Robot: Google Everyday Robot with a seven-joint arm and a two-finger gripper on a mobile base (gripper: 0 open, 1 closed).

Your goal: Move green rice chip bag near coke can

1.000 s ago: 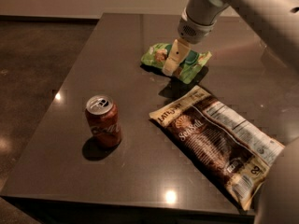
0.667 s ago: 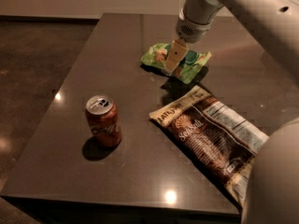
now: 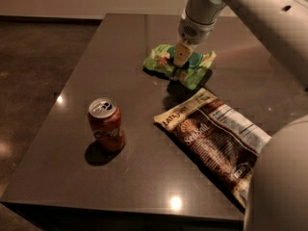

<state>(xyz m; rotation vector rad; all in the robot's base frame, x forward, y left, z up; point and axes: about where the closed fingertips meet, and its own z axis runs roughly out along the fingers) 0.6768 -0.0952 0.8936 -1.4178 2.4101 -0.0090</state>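
Observation:
The green rice chip bag (image 3: 161,60) lies on the dark table, at the far middle, with its shadow below it. My gripper (image 3: 180,65) comes down from the upper right and is closing on the middle of the bag; one tan finger (image 3: 181,53) shows in front of it. The red coke can (image 3: 107,125) stands upright at the near left of the table, well apart from the bag.
A large brown-and-cream chip bag (image 3: 217,141) lies flat at the near right, between the green bag and the front edge. The dark table (image 3: 96,57) has its left edge beside a dark floor. My arm fills the right side of the view.
My gripper has come down slightly and is now closing on the green bag. The can and the brown bag have not moved.

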